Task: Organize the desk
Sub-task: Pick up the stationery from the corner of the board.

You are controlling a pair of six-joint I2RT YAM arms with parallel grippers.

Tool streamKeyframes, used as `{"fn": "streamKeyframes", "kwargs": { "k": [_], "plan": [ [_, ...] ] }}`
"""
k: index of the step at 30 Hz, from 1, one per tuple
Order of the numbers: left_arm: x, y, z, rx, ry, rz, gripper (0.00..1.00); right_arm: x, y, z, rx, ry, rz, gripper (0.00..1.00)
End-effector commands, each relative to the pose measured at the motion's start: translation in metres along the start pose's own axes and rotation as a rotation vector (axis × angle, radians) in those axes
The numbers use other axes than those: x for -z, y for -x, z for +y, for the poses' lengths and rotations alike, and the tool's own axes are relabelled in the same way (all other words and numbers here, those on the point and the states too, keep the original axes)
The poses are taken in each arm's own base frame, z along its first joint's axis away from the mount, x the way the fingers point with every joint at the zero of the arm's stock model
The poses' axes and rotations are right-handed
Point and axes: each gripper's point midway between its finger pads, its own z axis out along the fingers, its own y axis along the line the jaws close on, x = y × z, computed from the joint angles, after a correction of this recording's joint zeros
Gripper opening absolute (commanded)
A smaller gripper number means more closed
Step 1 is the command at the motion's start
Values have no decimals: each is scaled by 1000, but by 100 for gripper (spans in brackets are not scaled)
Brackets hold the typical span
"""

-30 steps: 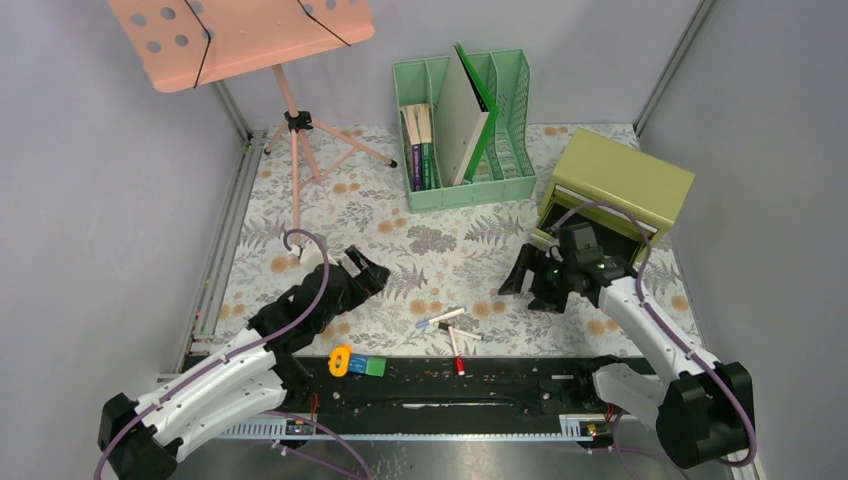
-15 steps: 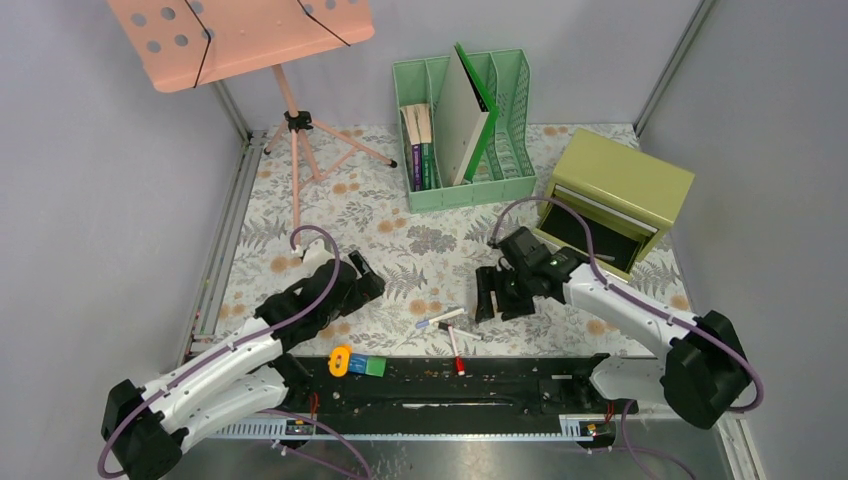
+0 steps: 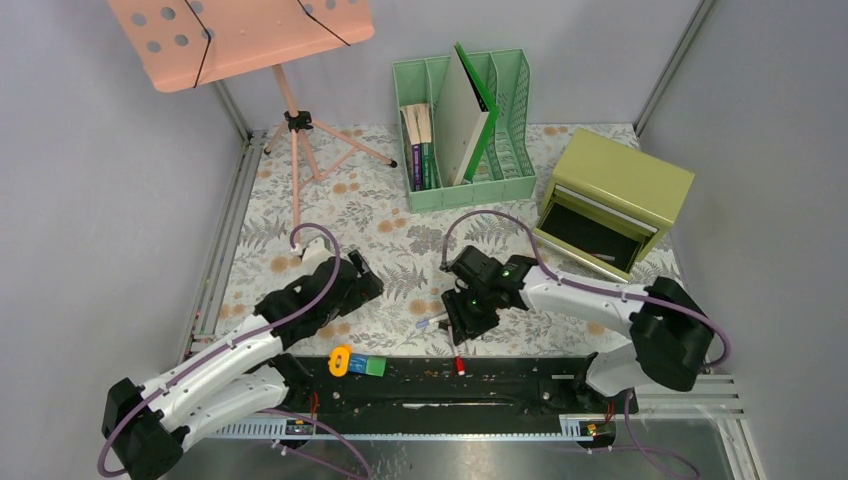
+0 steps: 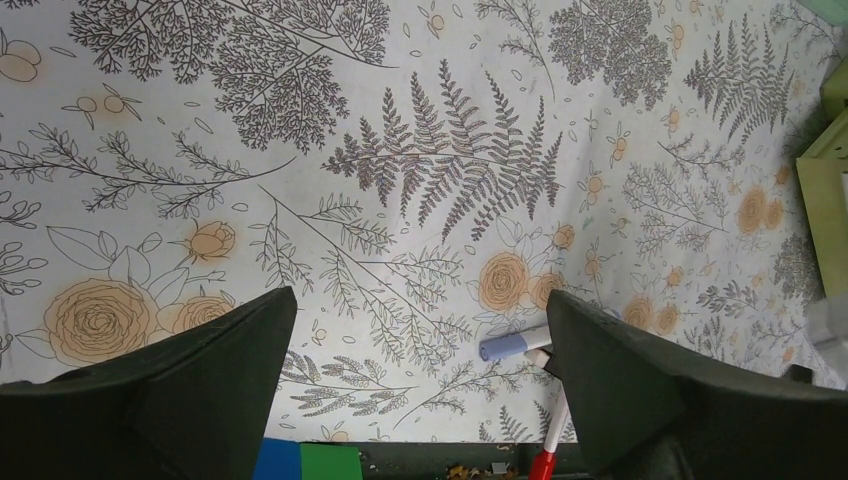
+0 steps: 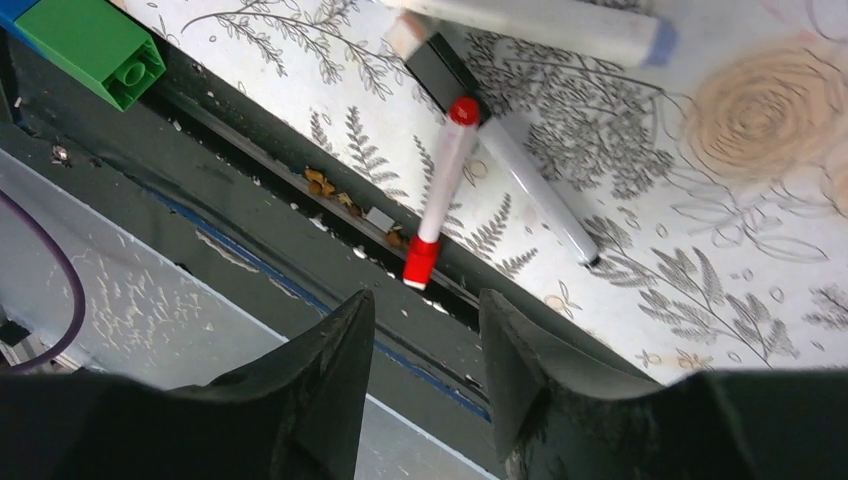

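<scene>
Hovering over the thin white marker pen with red cap (image 5: 440,190), the right gripper (image 5: 425,310) holds its jaws half open and empty, ready to pinch it; the left gripper (image 4: 420,300) has jaws wide, empty.

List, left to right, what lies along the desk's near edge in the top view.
yellow ring-shaped piece → blue block → green block → red-capped marker
</scene>
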Motion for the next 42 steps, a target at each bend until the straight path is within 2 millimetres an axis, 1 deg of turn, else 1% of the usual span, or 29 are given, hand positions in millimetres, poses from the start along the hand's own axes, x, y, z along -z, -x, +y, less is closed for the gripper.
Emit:
{"fn": "streamKeyframes", "kwargs": {
  "k": [1, 3, 5, 11, 17, 21, 25, 27, 30, 35, 36, 42],
  "plan": [
    [11, 19, -14, 18, -38, -53, 99, -12, 17, 18, 34, 7, -6, 49],
    [12, 21, -13, 24, -39, -62, 99, -20, 17, 21, 37, 0, 20, 49],
    [12, 21, -12, 26, -40, -66, 99, -28, 18, 21, 32, -19, 43, 46],
    [13, 20, -8, 28, -46, -70, 99, -46, 13, 14, 33, -96, 106, 44],
    [14, 19, -4, 41, -47, -82, 99, -50, 12, 5, 58, -187, 114, 41],
    [13, 19, -3, 52, -47, -84, 99, -54, 12, 4, 94, -224, 125, 37],
    [13, 19, -2, 51, -45, -83, 99, -56, 9, 6, 146, -268, 138, 30],
    [14, 19, -3, 52, -47, -84, 99, -57, 7, 7, 162, -279, 153, 25],
    [13, 19, -3, 54, -46, -85, 99, -55, 9, 11, 189, -274, 152, 13],
    [14, 21, -2, 53, -42, -90, 99, -49, 9, 14, 195, -255, 134, 2],
    [14, 21, -2, 53, -42, -92, 99, -47, 9, 15, 194, -249, 125, 0],
    [16, 26, -2, 61, -46, -113, 99, -28, 15, 24, 184, -214, 64, 0]
  ]
}}
